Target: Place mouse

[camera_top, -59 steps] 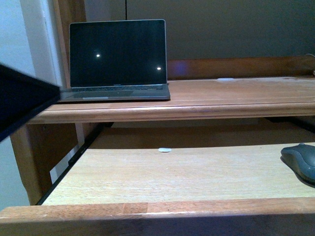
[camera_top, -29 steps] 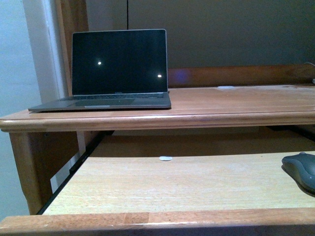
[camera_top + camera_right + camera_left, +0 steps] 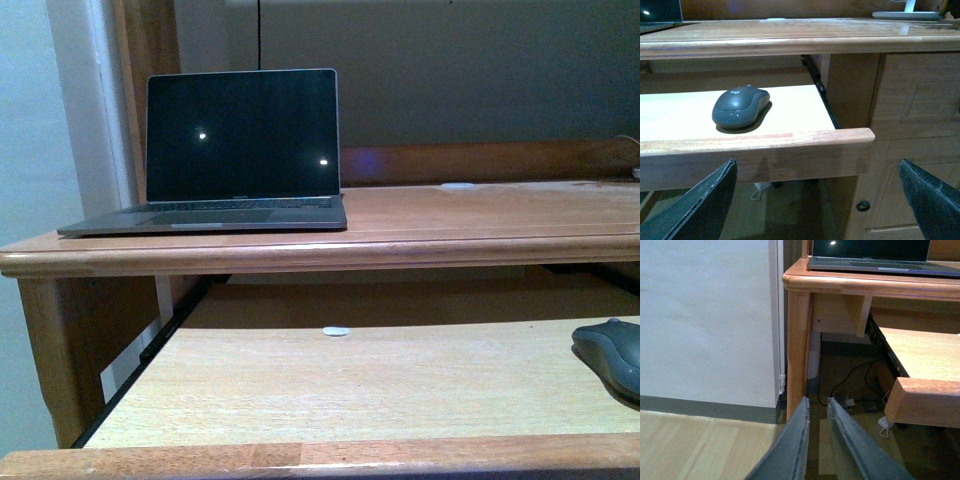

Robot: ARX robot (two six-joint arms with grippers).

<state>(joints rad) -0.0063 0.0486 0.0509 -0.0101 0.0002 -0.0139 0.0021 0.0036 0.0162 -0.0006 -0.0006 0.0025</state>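
The mouse is lying on the pull-out shelf, near its right end. The right gripper is hovering in front of that shelf's front edge, spread wide and empty. The left gripper is hanging below the shelf's left end, almost pressed together and empty.

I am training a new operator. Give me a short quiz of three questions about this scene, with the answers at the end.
1. True or false: the mouse lies on the pull-out shelf, below the desk top.
2. Choose one. The right gripper has its fingers: A) wide apart and empty; B) closed on the mouse; C) touching each other.
3. Fill in the missing word: the lid of the laptop stands ____.
Key: 1 true; 2 A; 3 open.
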